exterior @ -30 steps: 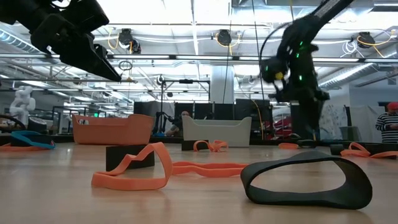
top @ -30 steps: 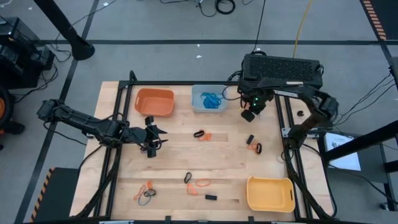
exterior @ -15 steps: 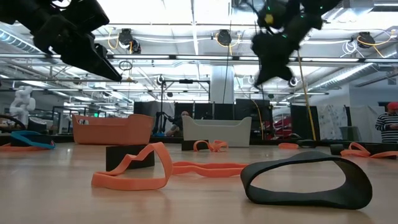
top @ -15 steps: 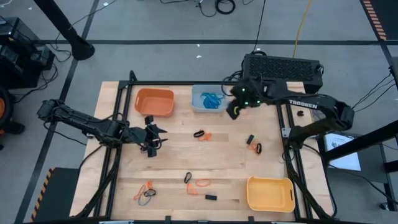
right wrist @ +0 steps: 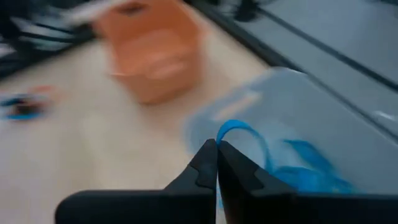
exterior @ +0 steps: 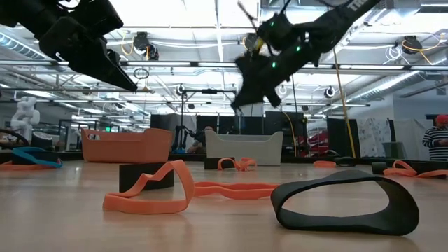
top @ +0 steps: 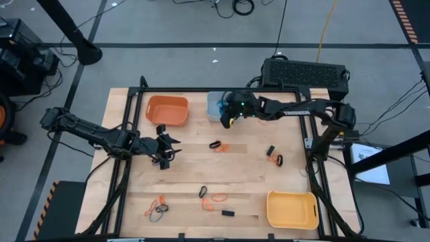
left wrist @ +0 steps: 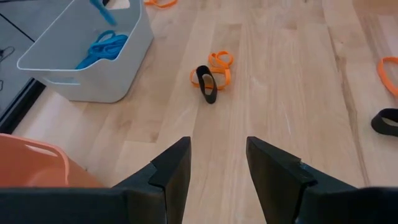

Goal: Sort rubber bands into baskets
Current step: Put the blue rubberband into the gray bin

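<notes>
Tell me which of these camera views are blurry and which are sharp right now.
Right wrist view: smeared, orange basket and blue-grey basket soft. Low view: right gripper blurred, black rubber band crisp, ceiling lights glaring. High and left wrist views: sharp.

Orange plastic tub (top: 167, 110) sits at table's far edge w/ pale blue-grey plastic tub (top: 215, 106) just right of it; yellow plastic tub (top: 291, 209) at near right corner. Blue rubber bands (left wrist: 101, 49) lie in the blue-grey tub. Black and orange rubber bands (top: 218, 145) lie mid-table in front of it, more (top: 213, 199) nearer the front edge.

Bright overhead lights; right wrist view motion-blurred
</notes>
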{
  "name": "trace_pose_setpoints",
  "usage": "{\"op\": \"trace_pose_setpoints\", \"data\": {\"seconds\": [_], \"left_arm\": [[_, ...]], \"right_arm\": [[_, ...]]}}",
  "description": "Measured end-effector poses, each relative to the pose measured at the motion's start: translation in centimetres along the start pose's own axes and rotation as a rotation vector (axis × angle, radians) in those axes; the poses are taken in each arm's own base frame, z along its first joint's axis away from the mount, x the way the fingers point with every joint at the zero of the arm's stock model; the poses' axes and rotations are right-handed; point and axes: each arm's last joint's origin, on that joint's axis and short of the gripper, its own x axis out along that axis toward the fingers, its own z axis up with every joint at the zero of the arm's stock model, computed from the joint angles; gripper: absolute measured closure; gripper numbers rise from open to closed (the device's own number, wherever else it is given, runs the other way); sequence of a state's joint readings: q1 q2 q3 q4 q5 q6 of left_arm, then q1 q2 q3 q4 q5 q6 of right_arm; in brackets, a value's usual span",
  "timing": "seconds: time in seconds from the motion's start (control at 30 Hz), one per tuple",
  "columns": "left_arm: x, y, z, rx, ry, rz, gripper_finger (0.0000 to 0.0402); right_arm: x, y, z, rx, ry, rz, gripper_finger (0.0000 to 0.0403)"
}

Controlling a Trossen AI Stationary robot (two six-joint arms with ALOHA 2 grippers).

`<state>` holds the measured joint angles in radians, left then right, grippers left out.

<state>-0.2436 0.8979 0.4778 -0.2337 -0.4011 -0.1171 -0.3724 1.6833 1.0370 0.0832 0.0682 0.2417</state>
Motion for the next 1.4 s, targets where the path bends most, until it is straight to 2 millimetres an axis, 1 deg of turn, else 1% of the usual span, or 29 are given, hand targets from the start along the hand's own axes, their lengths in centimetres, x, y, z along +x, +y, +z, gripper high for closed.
{"op": "trace_pose_setpoints", "data": {"seconds": [0.1,0.27,0.53,0.7,0.87,0.93,1.03,1.1,1.2,1.4], "left_arm": [[0.0,0.0,0.0,0.001,0.001,0.0,0.0238],[0.0,0.0,0.0,0.015,0.001,0.0,0.0238],[0.0,0.0,0.0,0.017,-0.002,0.0,0.0238],[0.0,0.0,0.5,-0.005,-0.049,-0.005,0.0238],[0.0,-0.2,0.6,-0.124,-0.047,-0.069,0.0238],[0.0,-0.5,0.5,-0.181,-0.025,-0.145,0.0238],[-0.1,-0.7,0.2,-0.311,0.034,-0.224,0.0238],[-0.1,-0.8,-0.2,-0.398,0.094,-0.233,0.0238],[-0.3,-1.2,-0.9,-0.48,0.18,-0.268,0.0238],[-0.8,-3.3,-1.2,-0.646,0.3,-0.417,0.0238]], "right_arm": [[0.2,-1.2,-0.2,0.012,0.018,-0.074,0.0399],[0.3,-1.7,-0.1,0.024,0.017,-0.083,0.0372],[0.2,-1.8,-0.4,0.004,0.055,-0.091,0.0292],[0.0,-1.8,-0.2,-0.032,0.049,-0.087,0.0244],[0.0,-1.6,-0.3,-0.036,0.053,-0.075,0.0215],[0.0,-1.0,-0.4,-0.049,0.063,-0.025,0.0211],[-0.1,0.9,-0.7,-0.088,0.075,0.138,0.0213],[-0.3,2.4,-1.0,-0.138,0.084,0.225,0.0218],[-0.7,4.8,-1.5,-0.23,0.087,0.31,0.0225],[-2.4,9.6,-0.9,-0.382,0.093,0.434,0.0234]]}}
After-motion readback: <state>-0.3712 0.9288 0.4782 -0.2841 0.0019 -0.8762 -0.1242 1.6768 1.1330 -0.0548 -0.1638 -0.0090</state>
